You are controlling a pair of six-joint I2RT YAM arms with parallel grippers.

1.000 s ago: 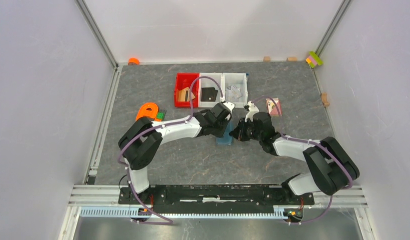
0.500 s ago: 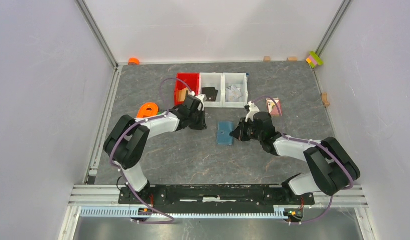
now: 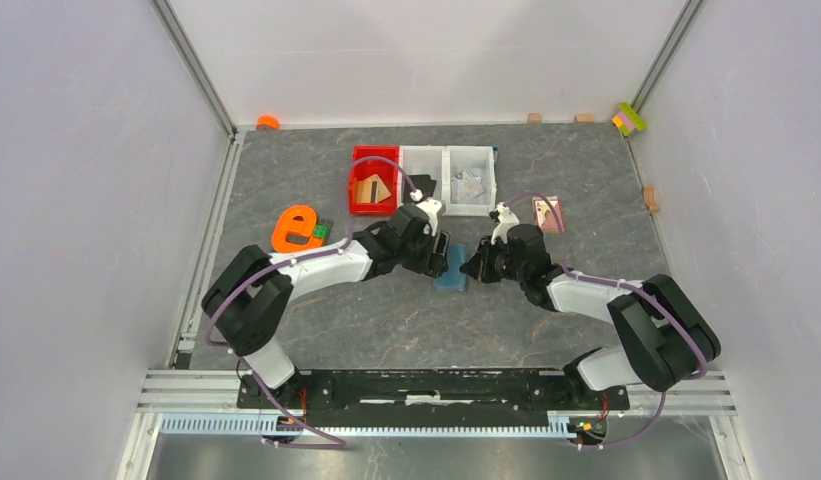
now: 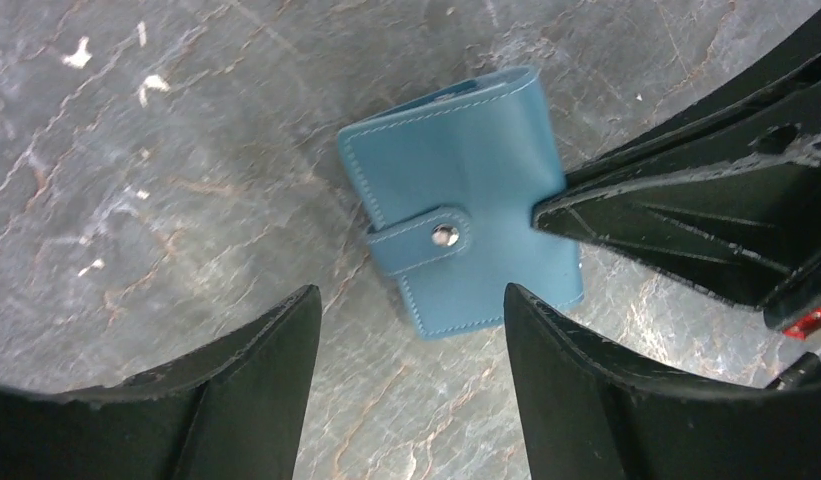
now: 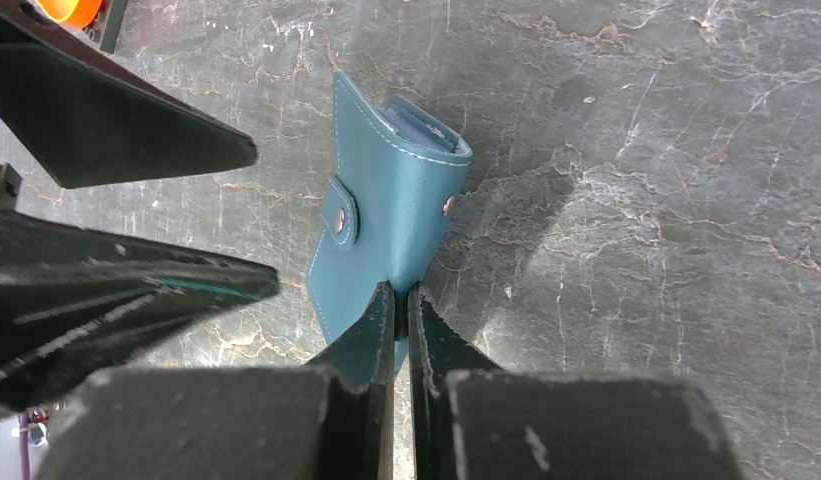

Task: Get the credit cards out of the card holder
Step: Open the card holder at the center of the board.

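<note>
The card holder (image 3: 450, 268) is a steel-blue folded wallet lying on the grey table between the two arms, its snap strap (image 4: 431, 238) across its face. My right gripper (image 5: 398, 292) is shut on the card holder's (image 5: 386, 210) near edge, and that side sits slightly raised. My left gripper (image 4: 409, 295) hangs open just above the card holder (image 4: 466, 220), holding nothing. Pale pocket edges (image 5: 418, 127) show at the holder's far end. A tan-gold credit card (image 3: 372, 190) lies in the red bin (image 3: 358, 180). Silvery pieces (image 3: 470, 185) lie in a white bin (image 3: 486, 160).
Three bins stand in a row behind the grippers. An orange letter shape (image 3: 296, 228) with a green block (image 3: 322, 231) lies to the left. A pink packet (image 3: 548, 213) lies to the right. Small wooden blocks (image 3: 649, 198) and a coloured brick (image 3: 630, 118) sit by the walls.
My left arm swung from the card holder to the red bin, then came back beside the holder, and its jaws have opened wide. The right gripper has kept its pinch.
</note>
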